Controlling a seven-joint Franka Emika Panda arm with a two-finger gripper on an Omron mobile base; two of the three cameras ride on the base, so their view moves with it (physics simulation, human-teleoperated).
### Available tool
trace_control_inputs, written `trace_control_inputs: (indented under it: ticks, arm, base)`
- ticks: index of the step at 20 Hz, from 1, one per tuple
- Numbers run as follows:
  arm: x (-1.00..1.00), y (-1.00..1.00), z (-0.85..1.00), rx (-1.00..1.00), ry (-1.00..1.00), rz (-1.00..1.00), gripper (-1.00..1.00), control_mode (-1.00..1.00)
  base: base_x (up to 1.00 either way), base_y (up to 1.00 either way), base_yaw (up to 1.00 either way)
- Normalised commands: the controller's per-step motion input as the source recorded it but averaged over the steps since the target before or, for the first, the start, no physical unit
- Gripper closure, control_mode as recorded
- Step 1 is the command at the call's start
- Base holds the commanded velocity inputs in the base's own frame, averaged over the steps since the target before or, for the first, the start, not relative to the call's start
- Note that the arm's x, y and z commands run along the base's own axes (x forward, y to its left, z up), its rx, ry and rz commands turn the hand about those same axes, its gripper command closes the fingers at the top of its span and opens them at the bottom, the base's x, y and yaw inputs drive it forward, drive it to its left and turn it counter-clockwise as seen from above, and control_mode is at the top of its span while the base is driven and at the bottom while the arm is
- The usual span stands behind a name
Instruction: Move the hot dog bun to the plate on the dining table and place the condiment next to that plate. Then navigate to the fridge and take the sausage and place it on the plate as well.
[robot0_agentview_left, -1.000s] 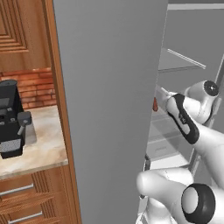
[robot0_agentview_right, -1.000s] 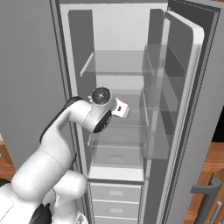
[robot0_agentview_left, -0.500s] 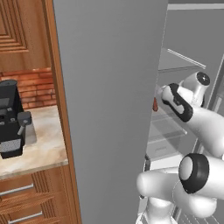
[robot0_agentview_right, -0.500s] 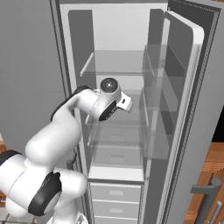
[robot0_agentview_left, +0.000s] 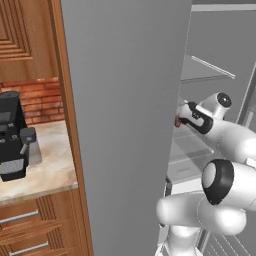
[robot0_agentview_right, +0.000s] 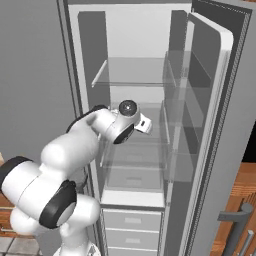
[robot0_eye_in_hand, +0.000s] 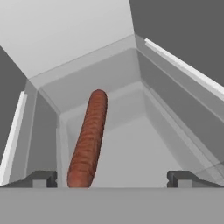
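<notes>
Item: tall grey steel fridge (robot0_agentview_right: 210, 125), door swung open to the right, pale glass shelves and lower drawers inside. Stands right of a wooden cabinet run.

Item: slim reddish-brown sausage (robot0_eye_in_hand: 89, 139), lying lengthwise in a clear, pale-walled fridge bin, near end close to the hand's left fingertip, far end pointing at the bin's back wall. Untouched; a small red-brown glimpse of it shows past the door edge in the left base view (robot0_agentview_left: 177, 121).

Item: white arm with dark joints, reaching from the base into the fridge's middle shelf level. Hand (robot0_eye_in_hand: 112, 178): fingers spread fully apart, nothing between them; the sausage sits off-centre, toward the left finger (robot0_eye_in_hand: 40, 178) rather than midway.

Item: beige marbled kitchen surface (robot0_agentview_left: 47, 170) with wooden drawers below, left of the fridge; carries a black coffee machine (robot0_agentview_left: 12, 135) against a red brick backsplash.

Progress, as judged: the base is parked at the fridge with the door open, so the navigation step looks complete. The sausage is not yet gripped. Whether the bun and condiment steps are finished cannot be told from here. Remaining: shift the hand so the sausage lies between the fingers, close on it, lift it out, carry it to the plate on the dining table.
</notes>
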Motion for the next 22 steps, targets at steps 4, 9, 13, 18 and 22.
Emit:
trace_control_inputs:
  ticks: [4,9,13,18,22]
  arm:
    - [0.57,0.00,-0.01,0.00,0.00,0.00,-1.00,-1.00]
    - [0.56,0.00,-0.01,0.00,0.02,0.00,-1.00,-1.00]
    - [0.43,0.00,-0.20,0.00,0.01,0.01,-1.00,-1.00]
    - [0.39,0.00,-0.33,0.02,0.05,0.04,-1.00,-1.00]
    - [0.28,0.00,-0.48,0.01,0.05,0.05,-1.00,-1.00]
  base:
    - [0.00,0.00,0.00]
    - [0.00,0.00,0.00]
    - [0.00,0.00,0.00]
    - [0.00,0.00,0.00]
    - [0.00,0.00,0.00]
